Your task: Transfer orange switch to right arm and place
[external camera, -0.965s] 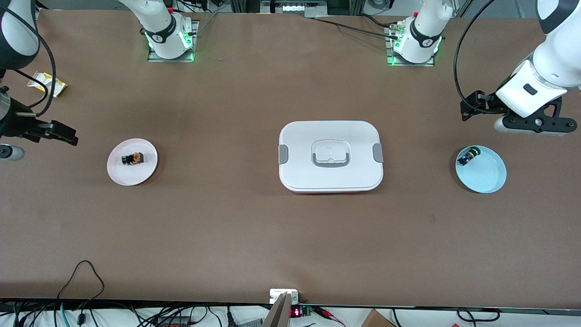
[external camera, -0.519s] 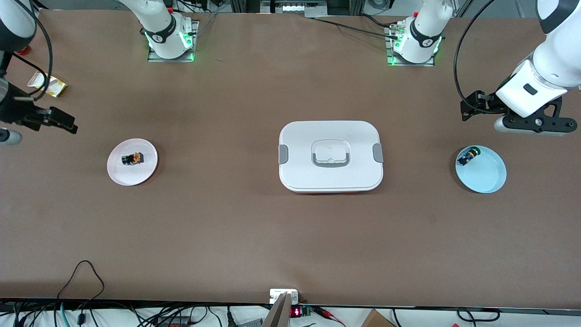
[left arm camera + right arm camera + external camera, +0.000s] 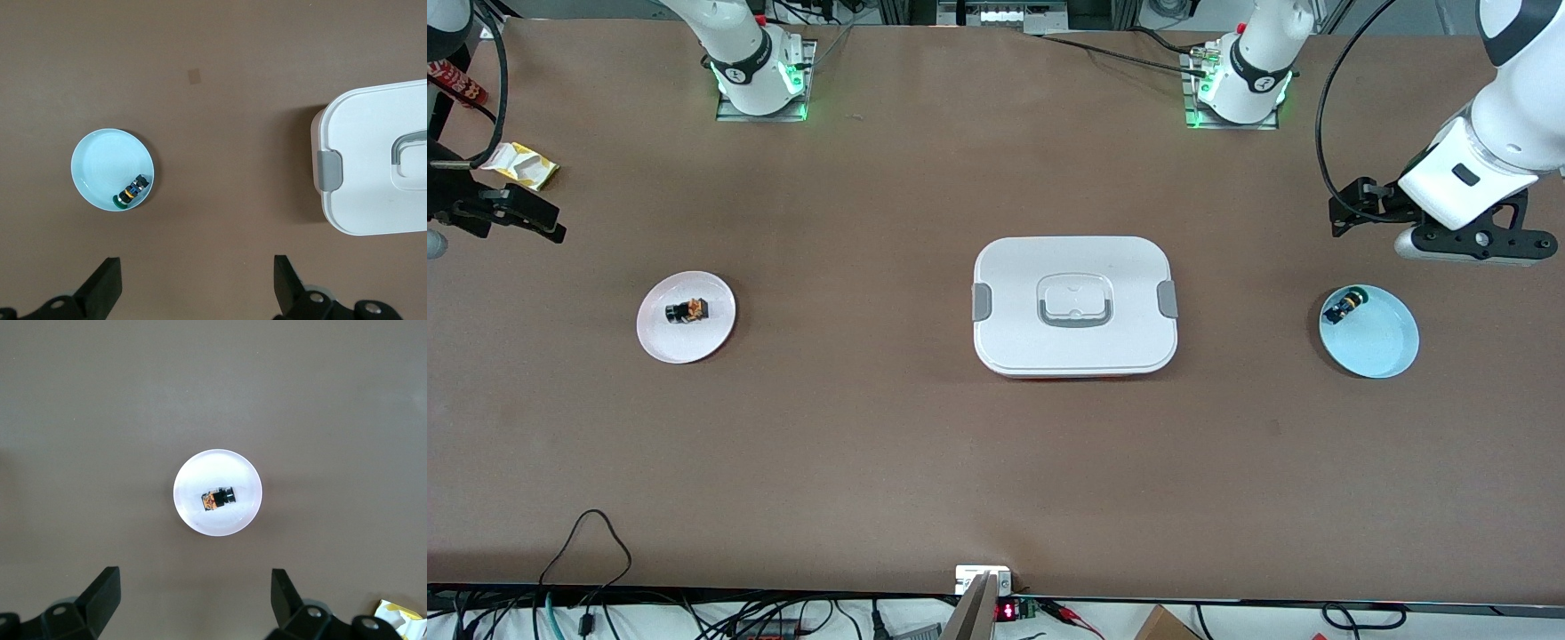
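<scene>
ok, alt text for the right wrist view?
The orange switch lies on its side on a small white plate on the brown table; the right gripper hangs open above, with a yellow wrapper at the edge.

Very little can be read here. A small display [image 3: 1005, 612] at the bench [image 3: 960, 462] edge nearest the front camera glows with a red figure, possibly a 4, though it is too small to be sure. The black collar [image 3: 740, 68] on the right arm's base and the black collar [image 3: 1260, 82] on the left arm's base each carry a small white round mark, not legible. The yellow wrapper [image 3: 520, 164] shows no readable print.
</scene>
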